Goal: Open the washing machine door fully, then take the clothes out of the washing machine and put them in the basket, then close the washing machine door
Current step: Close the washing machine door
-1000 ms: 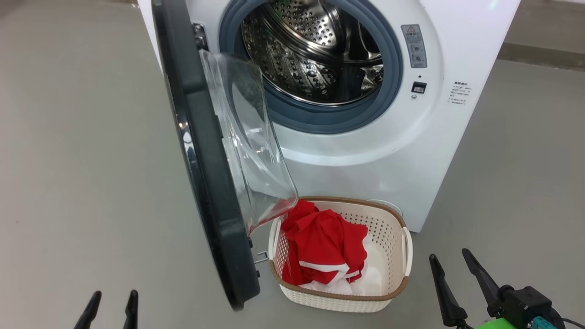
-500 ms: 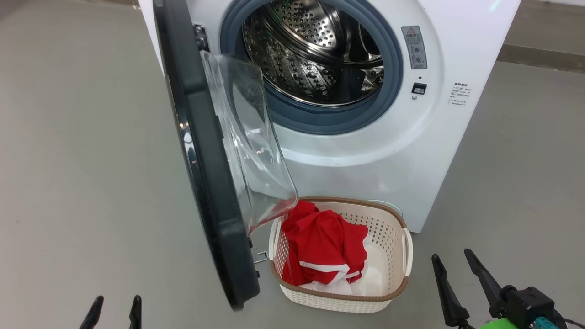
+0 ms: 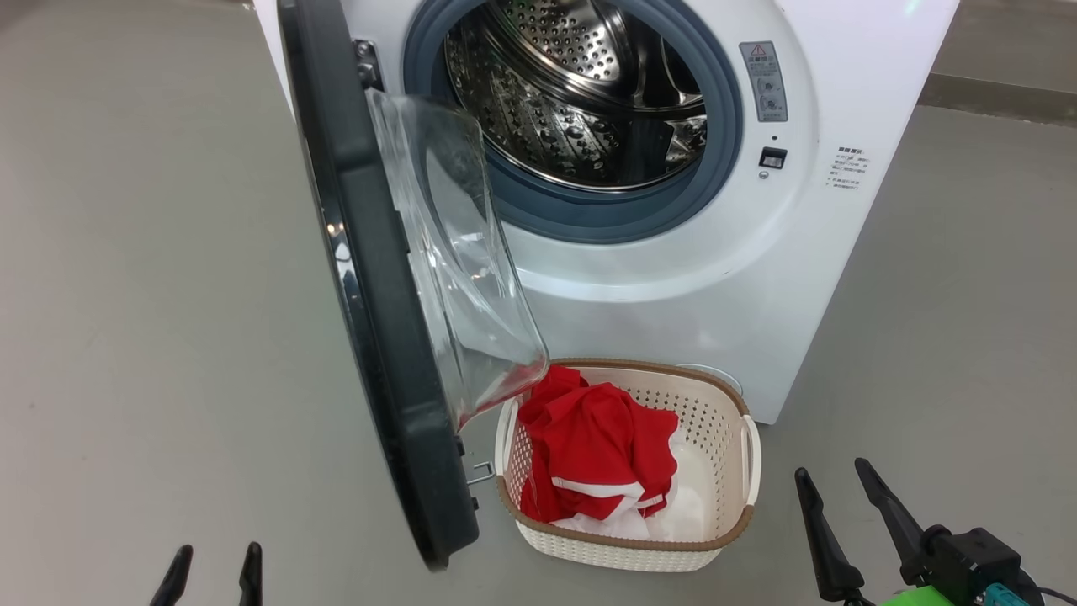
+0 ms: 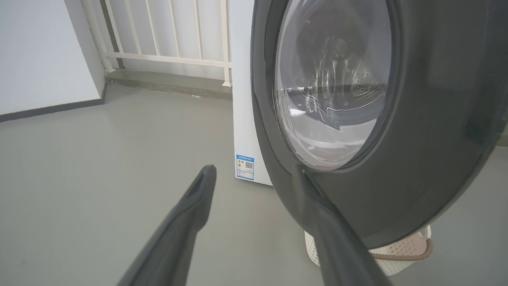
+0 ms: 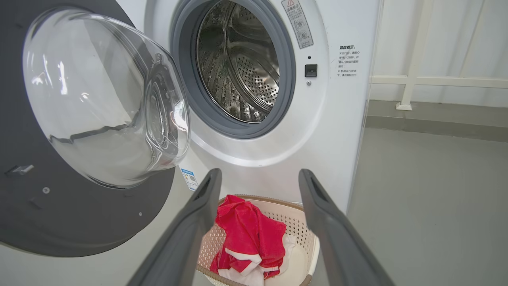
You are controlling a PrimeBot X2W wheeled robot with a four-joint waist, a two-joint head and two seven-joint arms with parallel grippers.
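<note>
At the near edge of the head view, the left gripper [image 3: 218, 547] sits a little lower and further right than a second ago, only its fingertips showing, while the right gripper [image 3: 830, 467] has hardly shifted. The slight upward slide of everything else is the camera's, not the things'. Both sets of jaws stand wide apart and hold nothing. Just beyond them on the grey floor [image 3: 151, 295] the basket [image 3: 627, 545] stands where it was, close against the foot of the washing machine [image 3: 673, 320]. In it lie the clothes [image 3: 589, 454], a crumpled red heap with white stripes over white fabric, piled toward its left side. Over the basket's left end hangs the washing machine door [image 3: 379, 337], swung out edge-on, its glass bowl just above the red cloth; whether they touch I cannot tell. Behind it the drum [image 3: 580, 101] shows bare perforated steel. Counted: two grippers, one basket, one heap of clothes whose pieces cannot be told apart, one door, one machine.
</note>
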